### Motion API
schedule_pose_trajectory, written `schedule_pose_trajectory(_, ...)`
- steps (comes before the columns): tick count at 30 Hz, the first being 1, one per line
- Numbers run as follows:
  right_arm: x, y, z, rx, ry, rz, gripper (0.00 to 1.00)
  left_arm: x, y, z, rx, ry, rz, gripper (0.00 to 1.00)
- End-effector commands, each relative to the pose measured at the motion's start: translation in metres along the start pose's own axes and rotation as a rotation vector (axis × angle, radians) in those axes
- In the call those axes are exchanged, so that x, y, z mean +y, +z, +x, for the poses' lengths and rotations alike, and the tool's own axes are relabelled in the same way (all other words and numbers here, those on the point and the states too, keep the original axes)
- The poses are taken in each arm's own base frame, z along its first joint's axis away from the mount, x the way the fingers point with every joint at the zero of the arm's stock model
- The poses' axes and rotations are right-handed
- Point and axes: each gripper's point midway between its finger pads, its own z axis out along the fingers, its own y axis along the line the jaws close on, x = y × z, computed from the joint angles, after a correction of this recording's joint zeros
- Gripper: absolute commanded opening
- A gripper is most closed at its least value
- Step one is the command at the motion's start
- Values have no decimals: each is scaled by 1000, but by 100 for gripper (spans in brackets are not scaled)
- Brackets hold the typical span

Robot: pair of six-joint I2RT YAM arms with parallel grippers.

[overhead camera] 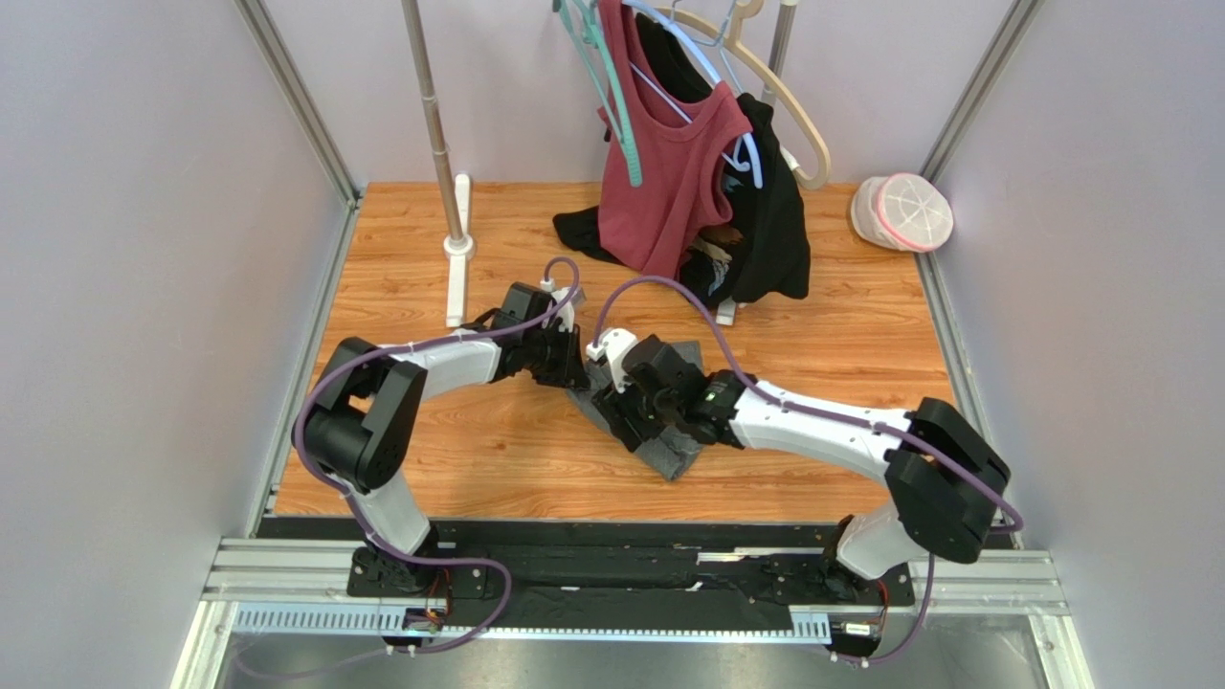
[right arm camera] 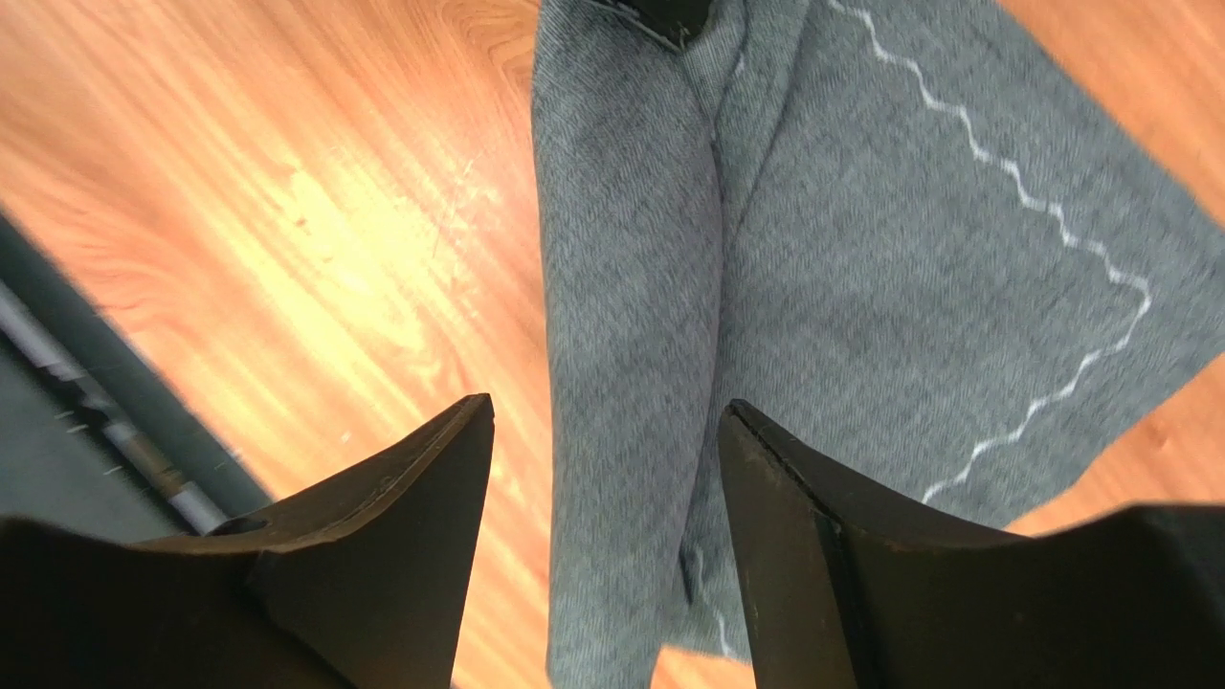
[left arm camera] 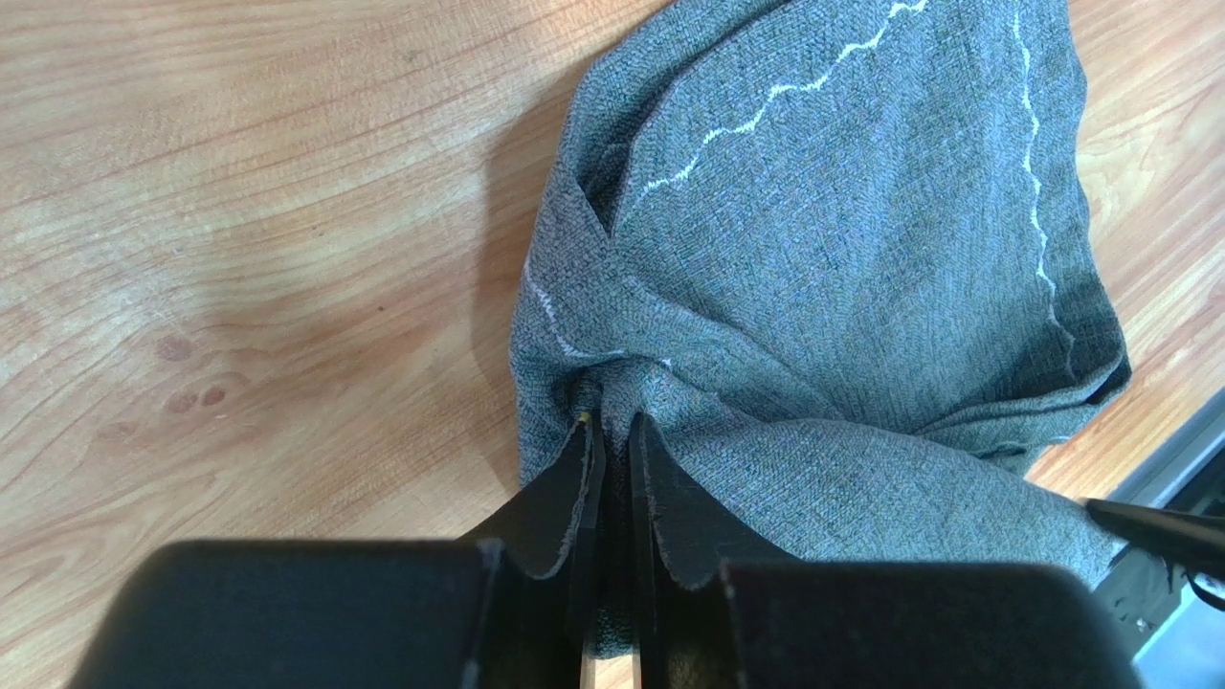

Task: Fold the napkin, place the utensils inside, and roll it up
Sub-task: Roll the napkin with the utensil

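The dark grey napkin (overhead camera: 670, 451) with a white wavy stitched border lies bunched and partly folded on the wooden table, between the two grippers. My left gripper (left arm camera: 611, 419) is shut on a gathered fold of the napkin (left arm camera: 863, 216) at its left edge. My right gripper (right arm camera: 604, 431) is open and hangs just above the napkin (right arm camera: 892, 273), with a long fold of cloth running between its fingers (right arm camera: 432, 488). In the top view the left gripper (overhead camera: 570, 371) and the right gripper (overhead camera: 633, 411) are close together over the cloth. The spoon is not in view.
Maroon and black garments (overhead camera: 690, 180) hang on a rack at the back, with a metal pole (overhead camera: 436, 129) to their left. A white and pink cap (overhead camera: 903, 213) lies at the back right. A metal rail (overhead camera: 633, 574) runs along the near edge.
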Motion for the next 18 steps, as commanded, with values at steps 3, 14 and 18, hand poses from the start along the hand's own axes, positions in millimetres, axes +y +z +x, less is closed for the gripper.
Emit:
schedule_pose_trajectory(3,0,26,-33,-131,-193,118,63,4,0,7,49,-5,-12,12)
schedule_pose_trajectory(14,7,55,-4,-55,-241,115,62,4,0,7,56,-5,-16,12)
schedule_pose_trajectory(18,4,65,9,-19,-234,123,61,3,-1,6,55,-6,-12,12)
